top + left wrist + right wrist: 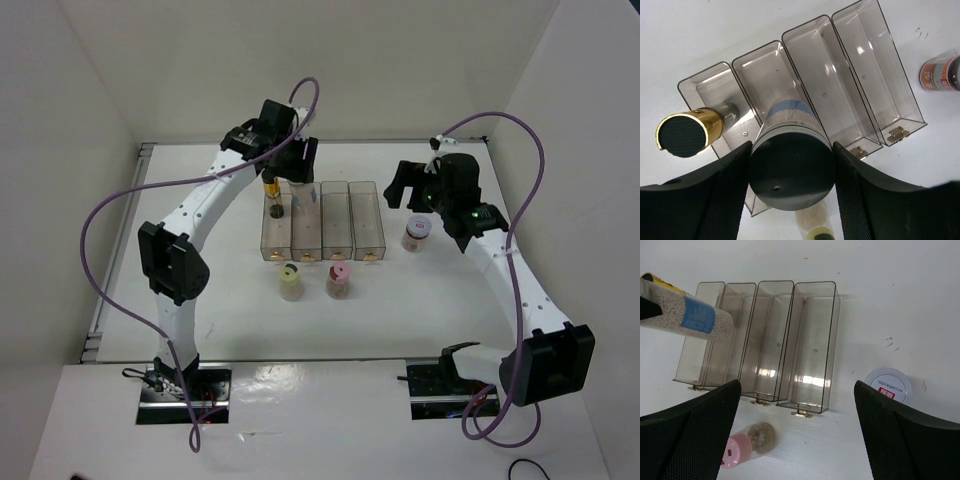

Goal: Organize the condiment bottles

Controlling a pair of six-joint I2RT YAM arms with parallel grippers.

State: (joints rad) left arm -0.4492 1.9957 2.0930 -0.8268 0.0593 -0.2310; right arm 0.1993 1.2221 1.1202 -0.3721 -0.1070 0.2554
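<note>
My left gripper [791,167] is shut on the white grey-lidded bottle [790,125]. The bottle hangs tilted, its lower end in the second bin from the left [305,232]. The dark bottle with the gold band [687,132] stands in the leftmost bin [273,232]. In front of the bins the beige yellow-lidded bottle [290,280] and the brown pink-lidded bottle [339,281] stand on the table. The reddish-brown jar [416,233] stands right of the bins. My right gripper [797,432] hangs open and holds nothing, above the table between the pink-lidded bottle [747,442] and the jar [888,385].
Four clear rectangular bins stand side by side mid-table; the third [336,225] and fourth [366,225] hold nothing. White walls close in the table at the back and both sides. Purple cables loop over both arms.
</note>
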